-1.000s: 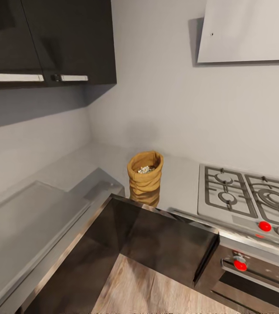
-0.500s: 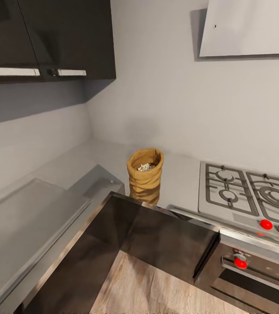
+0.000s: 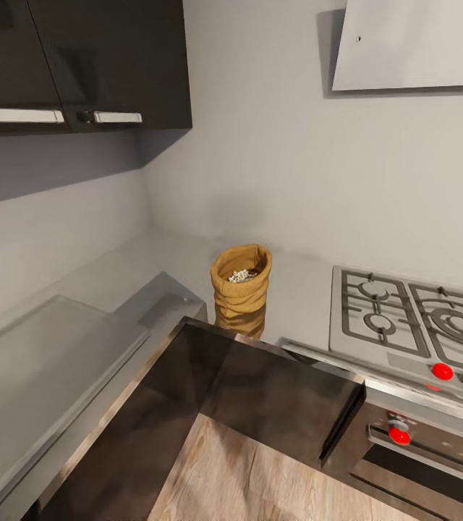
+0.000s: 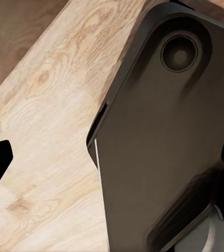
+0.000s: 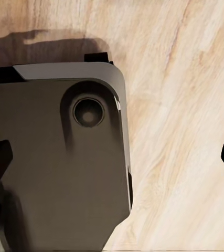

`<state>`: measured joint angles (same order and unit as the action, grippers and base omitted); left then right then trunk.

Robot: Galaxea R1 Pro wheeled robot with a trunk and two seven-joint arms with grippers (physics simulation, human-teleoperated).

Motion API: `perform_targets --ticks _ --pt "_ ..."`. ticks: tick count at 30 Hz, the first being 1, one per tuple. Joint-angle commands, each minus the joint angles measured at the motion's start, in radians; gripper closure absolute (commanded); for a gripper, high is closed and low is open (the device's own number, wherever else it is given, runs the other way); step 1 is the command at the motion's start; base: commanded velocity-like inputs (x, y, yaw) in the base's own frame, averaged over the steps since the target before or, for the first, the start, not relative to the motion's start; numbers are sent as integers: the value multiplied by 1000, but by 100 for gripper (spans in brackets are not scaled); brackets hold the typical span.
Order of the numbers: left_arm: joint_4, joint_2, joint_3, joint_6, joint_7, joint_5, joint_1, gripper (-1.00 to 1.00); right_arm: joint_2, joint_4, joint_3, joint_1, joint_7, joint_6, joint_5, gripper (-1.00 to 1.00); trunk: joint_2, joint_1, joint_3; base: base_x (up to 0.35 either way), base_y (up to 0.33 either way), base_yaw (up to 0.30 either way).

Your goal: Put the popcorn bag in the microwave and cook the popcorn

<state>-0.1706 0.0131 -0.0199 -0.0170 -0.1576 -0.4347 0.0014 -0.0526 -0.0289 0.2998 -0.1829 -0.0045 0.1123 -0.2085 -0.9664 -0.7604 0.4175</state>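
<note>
On the countertop (image 3: 181, 264), upright popcorn bag (image 3: 241, 288) beside hob (image 3: 405, 325).

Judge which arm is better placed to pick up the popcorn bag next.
Hard to call. The popcorn bag stands upright on the countertop, near the middle of the head view, just left of the gas hob. Both wrist cameras face wooden floor, arms stowed; marginally right.

The popcorn bag (image 3: 241, 291) is coarse, wrinkled tan burlap. The desk (image 3: 58, 347) is smooth, glossy grey metal, mirroring the sack. Under both wrist cameras, the floor (image 4: 43, 131) is pale, grained wood.
</note>
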Motion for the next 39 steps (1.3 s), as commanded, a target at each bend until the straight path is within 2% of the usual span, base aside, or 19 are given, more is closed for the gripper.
perform_targets --ticks 1,3,7,10,13,14,15,16,18,21,23,25,27,28,32,33,34,38,39 --pt "-1 -1 -3 -1 -2 -3 0 -100 0 -2 8 -1 3 12 -16 -100 -1 0 1 0 0 0" --pt "-1 -2 -4 0 -2 -3 0 -100 3 21 6 -2 15 12 -27 -100 -1 0 1 0 0 0" --pt "-1 -1 -5 0 -2 -3 0 -100 29 197 -54 -3 33 -33 -96 -100 -1 0 1 0 0 0" --pt "-1 -1 -4 0 -2 -3 0 -100 66 405 -73 -3 44 -222 -114 -100 -1 0 1 0 0 0" --pt "-1 -2 -3 0 -2 -3 0 -100 109 721 -82 -3 86 -493 -118 -100 -1 0 1 0 0 0" --pt "-1 -2 -3 0 -2 -3 0 -100 118 782 -86 -3 98 -557 -118 -100 -1 0 1 0 0 0" --pt "-1 -2 -4 0 -2 -3 0 -100 133 868 -107 -3 116 -646 -119 -100 -1 0 1 0 0 0" --pt "-1 -2 -4 0 -2 -3 0 -100 148 1026 -180 -3 140 -786 -118 -100 -1 0 1 0 0 0" --pt "-1 -2 -5 1 -2 -3 0 -100 156 1251 -265 -3 150 -959 -112 -100 -1 0 1 0 0 0" --pt "-1 -2 -5 0 -2 -3 0 -100 192 1453 -333 -5 154 -1160 -110 -100 -1 0 1 0 0 0" --pt "-1 -2 -5 1 -2 -3 0 -100 209 1485 -345 -62 154 -1160 -109 -100 -1 0 1 0 0 0" --pt "-1 -2 -5 0 -2 -3 0 -100 219 1500 -351 -173 155 -1160 -108 -100 -1 0 1 0 0 0" --pt "-1 -2 -5 0 -2 -3 0 -100 223 1505 -352 -296 155 -1160 -107 -100 -1 0 1 0 0 0" --pt "-1 -2 -5 0 -2 -3 0 -100 223 1505 -352 -406 154 -1160 -106 -100 -1 0 1 0 0 0" --pt "-1 -2 -5 0 -2 -3 0 -100 220 1441 -346 -630 147 -1160 -107 -100 -1 0 1 0 0 0" --pt "-1 -2 -4 0 -2 -3 0 -100 220 1370 -335 -717 144 -1160 -108 -100 -1 0 1 0 0 0" --pt "-1 -2 -4 0 -2 -3 0 -100 220 1323 -321 -764 142 -1160 -109 -100 -1 0 1 0 0 0" --pt "-1 -2 -3 0 -2 -3 0 -100 220 989 -172 -1035 88 -1160 -113 -100 -1 0 1 0 0 0" --pt "-1 -2 -3 0 -2 -3 0 -100 219 946 -150 -1069 75 -1160 -114 -100 -1 0 1 0 0 0"
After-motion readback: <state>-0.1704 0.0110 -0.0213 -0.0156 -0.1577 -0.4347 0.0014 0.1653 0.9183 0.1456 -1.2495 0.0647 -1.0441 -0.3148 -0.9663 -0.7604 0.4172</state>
